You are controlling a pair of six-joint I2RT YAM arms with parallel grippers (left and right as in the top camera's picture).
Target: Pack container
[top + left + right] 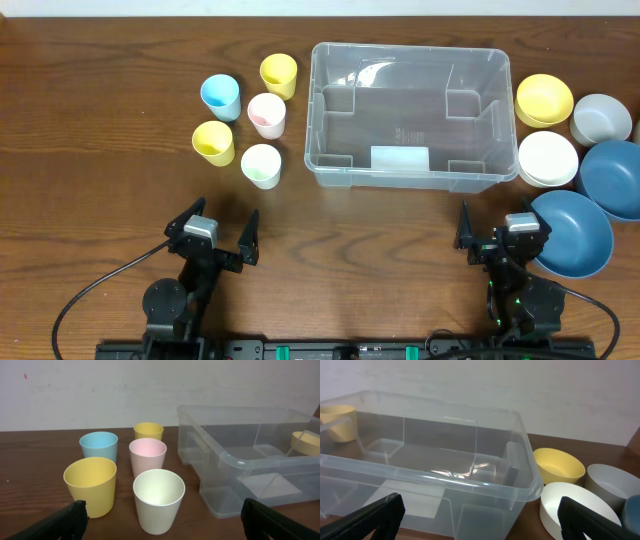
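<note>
Starting at your left, the left gripper [227, 212] sits with jaws released and empty, near five smooth, tapered plastic cups [267, 115]. At centre the container [410, 47], clear ridged plastic with rounded corners, stands mouth up on the wooden worktop [100, 60], long axis running left to right. Beside it cluster round glossy bowls [548, 158]; the right gripper [503, 222] likewise gapes, holding nothing.
</note>
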